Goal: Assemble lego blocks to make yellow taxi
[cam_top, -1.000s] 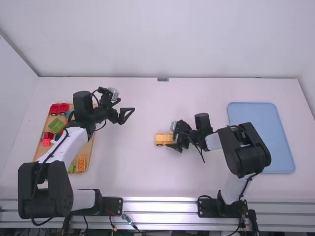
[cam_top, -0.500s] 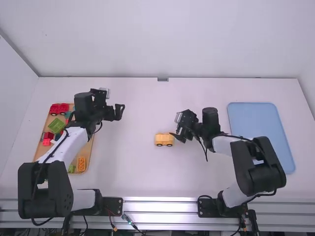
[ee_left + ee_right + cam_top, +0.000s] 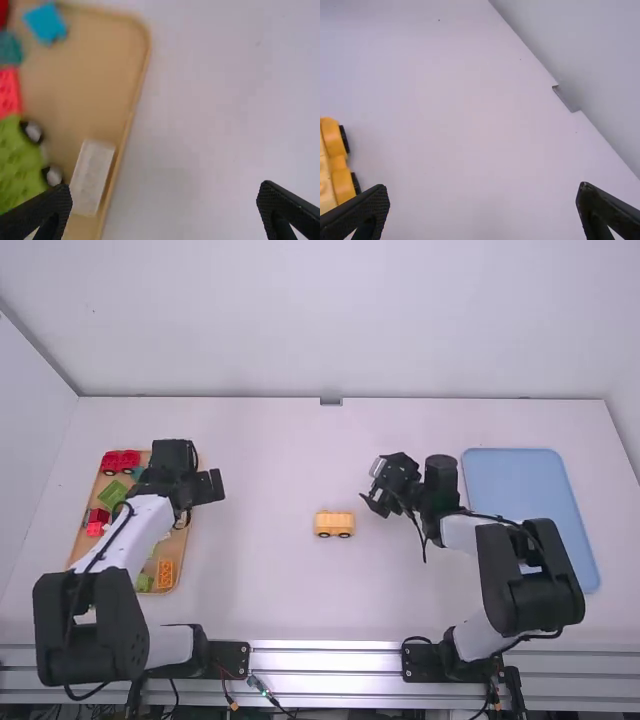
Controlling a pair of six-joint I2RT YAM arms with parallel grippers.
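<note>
Left gripper (image 3: 165, 189), right gripper (image 3: 484, 189) both spread, empty; white block (image 3: 92, 175) likely next: descend squarely, clear of tray rim (image 3: 137, 92)

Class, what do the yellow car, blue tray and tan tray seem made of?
Yellow car: smooth plastic, by its even colour and rounded moulding.
Blue tray: probably matt plastic, evenly coloured, round-cornered.
Tan tray: matt plastic or wood; plain tan fits both.
</note>
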